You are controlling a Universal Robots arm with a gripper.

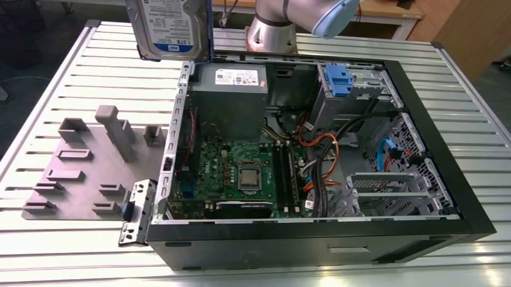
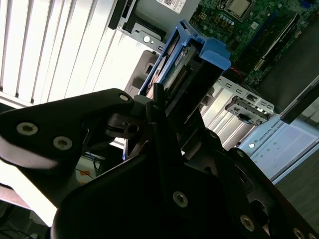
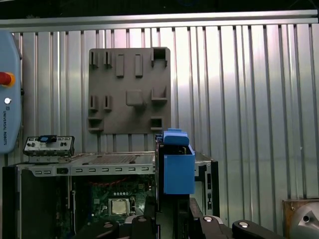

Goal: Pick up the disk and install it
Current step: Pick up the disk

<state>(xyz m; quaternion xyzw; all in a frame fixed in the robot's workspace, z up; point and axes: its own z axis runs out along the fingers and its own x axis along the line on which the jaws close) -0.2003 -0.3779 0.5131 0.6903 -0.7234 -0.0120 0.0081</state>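
Observation:
The disk (image 1: pixel 169 27), a silver hard drive with a white-and-blue label and a blue bracket, hangs in the air above the far left corner of the open computer case (image 1: pixel 319 239) in the exterior view. In the second wrist view my gripper (image 2: pixel 164 107) is shut on the disk (image 2: pixel 182 69), its black fingers (image 2: pixel 149 112) clamped on the near end. In the first wrist view the disk's blue bracket (image 3: pixel 178 169) stands edge-on just beyond the gripper (image 3: pixel 172 221), over the case's rim.
Inside the case lie a motherboard (image 1: pixel 243 173), a grey power supply box (image 1: pixel 231 84), cables and a drive bay with a blue latch (image 1: pixel 338 81). A grey slotted fixture plate (image 1: pixel 80 173) lies on the ribbed table at the exterior view's left. The arm's base (image 1: pixel 276 27) stands behind the case.

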